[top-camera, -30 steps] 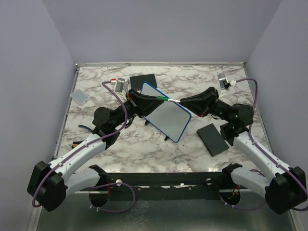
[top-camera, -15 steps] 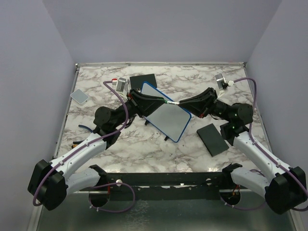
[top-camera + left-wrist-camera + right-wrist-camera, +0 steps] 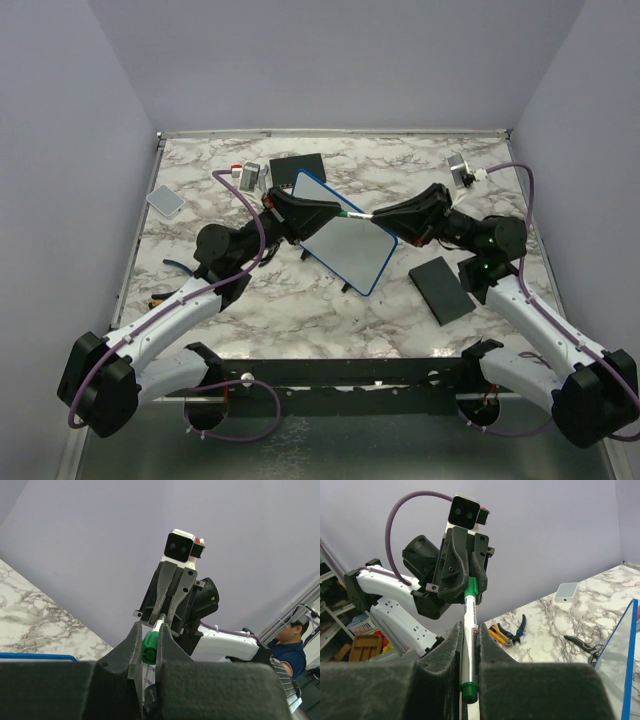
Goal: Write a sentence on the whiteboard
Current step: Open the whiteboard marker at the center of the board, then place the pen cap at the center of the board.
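Note:
The whiteboard, blue-rimmed, lies slanted at the table's middle, and its face looks blank; no sentence shows on it. Its rim also shows in the left wrist view and the right wrist view. Both grippers meet tip to tip high above it, holding one marker between them. My left gripper is shut on the green cap. My right gripper is shut on the white marker body, whose green end sticks out behind the fingers.
A flat black pad lies right of the board. A black box sits behind it. A small grey square lies at the far left. Pliers and cutters lie on the marble at the left.
The two grippers closed in slightly along the marker, then eased back a little. Both still grip it high above the board.

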### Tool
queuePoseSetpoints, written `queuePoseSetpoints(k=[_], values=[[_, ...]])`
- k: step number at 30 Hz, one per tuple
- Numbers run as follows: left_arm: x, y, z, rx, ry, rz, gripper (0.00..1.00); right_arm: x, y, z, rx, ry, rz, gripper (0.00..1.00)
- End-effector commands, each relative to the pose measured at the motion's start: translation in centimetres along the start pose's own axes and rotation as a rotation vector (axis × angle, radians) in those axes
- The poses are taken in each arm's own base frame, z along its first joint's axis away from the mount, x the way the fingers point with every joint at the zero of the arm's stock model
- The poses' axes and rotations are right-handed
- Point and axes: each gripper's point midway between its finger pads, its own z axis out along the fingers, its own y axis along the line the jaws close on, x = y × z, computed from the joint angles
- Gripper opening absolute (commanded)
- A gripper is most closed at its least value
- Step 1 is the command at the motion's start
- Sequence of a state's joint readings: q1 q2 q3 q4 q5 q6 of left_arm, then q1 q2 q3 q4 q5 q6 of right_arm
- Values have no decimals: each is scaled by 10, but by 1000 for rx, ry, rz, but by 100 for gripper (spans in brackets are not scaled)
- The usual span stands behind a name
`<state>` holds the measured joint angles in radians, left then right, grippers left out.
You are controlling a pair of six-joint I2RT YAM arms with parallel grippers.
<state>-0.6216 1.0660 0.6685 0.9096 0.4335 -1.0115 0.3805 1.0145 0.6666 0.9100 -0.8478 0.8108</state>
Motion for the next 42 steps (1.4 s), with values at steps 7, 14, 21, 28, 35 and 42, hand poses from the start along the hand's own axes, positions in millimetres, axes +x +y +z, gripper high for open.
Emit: queuePoseSetpoints(k=[7,14,21,28,35,42], values=[[-44,15,-24,-68,-157,32,0,-10,3,-10,73,-72,-51,0],[-59,14,-34,-65,-189,30,0,-9,13,-9,19,-62,-47,0],[-72,18,-47,-77,-221,36,0,-15,19,-10,18,-64,-70,0],[-55,96,-85,-445,-172,150,0,-28,2,-21,200,-102,-139,1],[19,189,-203,-1134,115,63,0,-40,-15,-41,418,-63,-241,1],[93,210,-253,-1291,272,-203,0,-41,-27,-54,515,-79,-265,1]])
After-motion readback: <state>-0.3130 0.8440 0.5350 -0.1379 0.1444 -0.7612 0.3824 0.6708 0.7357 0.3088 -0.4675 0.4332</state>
